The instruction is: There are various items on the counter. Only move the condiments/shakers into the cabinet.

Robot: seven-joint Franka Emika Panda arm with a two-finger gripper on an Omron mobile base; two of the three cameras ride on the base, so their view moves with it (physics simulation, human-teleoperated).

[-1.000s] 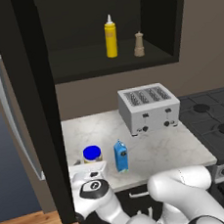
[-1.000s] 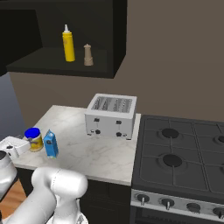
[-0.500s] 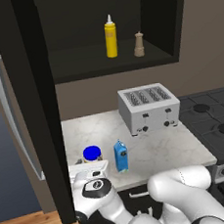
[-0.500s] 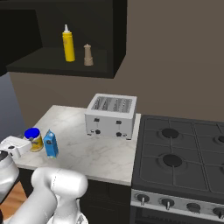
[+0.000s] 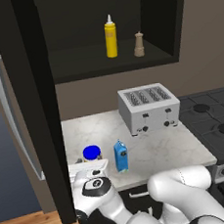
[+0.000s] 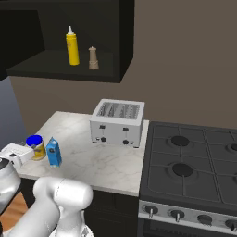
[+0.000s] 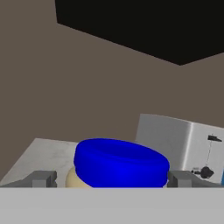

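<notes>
At the counter's [image 5: 158, 150] front left corner, the gripper [image 7: 111, 178] has crept slightly closer to the blue-lidded jar [image 7: 120, 164], jaws spread wide on either side, nothing grasped; yellow squeeze bottle [image 5: 110, 37] and tan shaker [image 5: 138, 45] already stand in the cabinet [image 5: 168, 24], so this jar looks last.

blue-lidded jar [image 7: 120, 162] — lower body cut off; fingers [image 7: 43, 178] barely showing.

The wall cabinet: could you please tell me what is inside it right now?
On the shelf of the cabinet stand a yellow squeeze bottle and, beside it, a small tan shaker. Its left side is bordered by the tall dark panel.
</notes>
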